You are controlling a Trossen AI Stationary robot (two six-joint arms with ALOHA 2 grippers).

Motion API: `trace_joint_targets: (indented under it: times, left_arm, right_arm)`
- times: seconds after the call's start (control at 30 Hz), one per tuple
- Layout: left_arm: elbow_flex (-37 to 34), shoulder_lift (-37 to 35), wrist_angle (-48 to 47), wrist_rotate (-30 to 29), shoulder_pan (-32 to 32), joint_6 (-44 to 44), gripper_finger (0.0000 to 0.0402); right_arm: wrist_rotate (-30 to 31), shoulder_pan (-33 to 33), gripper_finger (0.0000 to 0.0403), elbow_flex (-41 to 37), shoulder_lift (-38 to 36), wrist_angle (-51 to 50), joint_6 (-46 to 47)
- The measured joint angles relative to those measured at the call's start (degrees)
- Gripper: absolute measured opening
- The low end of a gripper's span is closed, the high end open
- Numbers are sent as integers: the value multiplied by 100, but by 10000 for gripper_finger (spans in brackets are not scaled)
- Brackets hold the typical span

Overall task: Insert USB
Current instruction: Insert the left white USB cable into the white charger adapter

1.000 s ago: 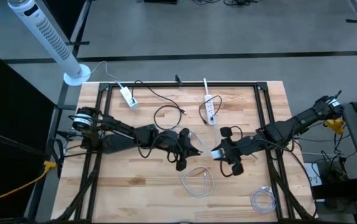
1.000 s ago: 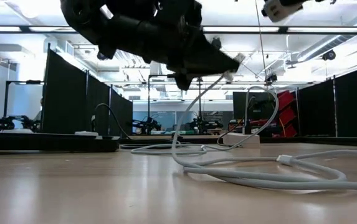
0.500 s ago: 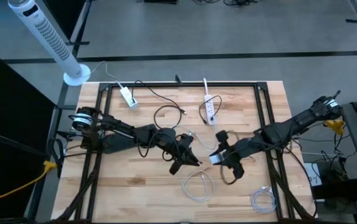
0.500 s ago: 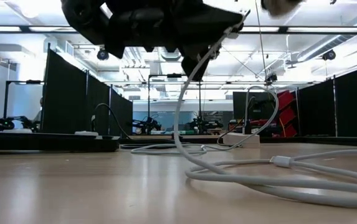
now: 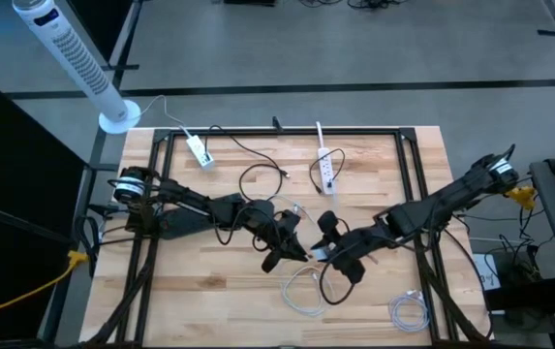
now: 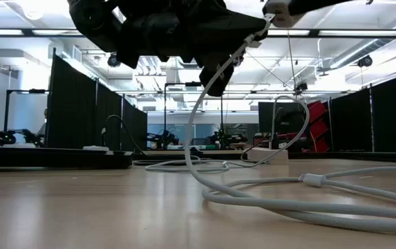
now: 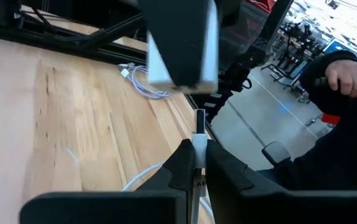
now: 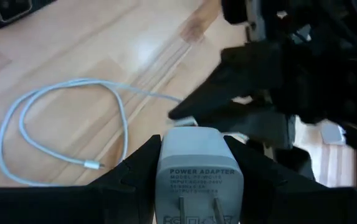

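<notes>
Left tool point(image 5: 301, 254) is clamped on the USB plug point(image 7: 199, 127), whose metal tip sticks out between its fingers, the white cable point(image 6: 267, 199) trailing down to a loose coil on the surface point(image 5: 219, 301). Right tool point(image 5: 322, 254) is closed around the white power adapter point(image 8: 199, 167), prongs toward its own wrist. Both meet just above mid-surface, the left tool at about nine o'clock of the right, tip to tip in the high view.

Judging by this, both parts are picked up, lifted and brought face to face; the insertion itself looks undone. In the left wrist view the plug tip sits just short of the adapter point(image 7: 182, 46), with a small gap between them and the plug a little off the adapter's centre. What remains is fine alignment, the push home, and probably setting the pair down.

The adapter's socket cannot be seen in any view, so whether the plug faces it squarely, or is the right way up, cannot be told. In the low view the meeting point shows between the dark arms, near the top edge. A second coil point(image 5: 409, 310) lies at five o'clock on the surface, and a power strip point(image 5: 327, 171) at twelve.
</notes>
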Motion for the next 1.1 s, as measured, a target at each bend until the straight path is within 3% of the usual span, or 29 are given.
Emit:
trace_joint_targets:
  times: [0.53,1.1]
  left_arm:
    - [-14,0,-33,-51,18,22,17]
    - [-14,0,-27,-109,29,66,17]
  right_arm:
    - [-106,21,141,-6,227,468,-392]
    - [-95,58,141,-8,223,267,-265]
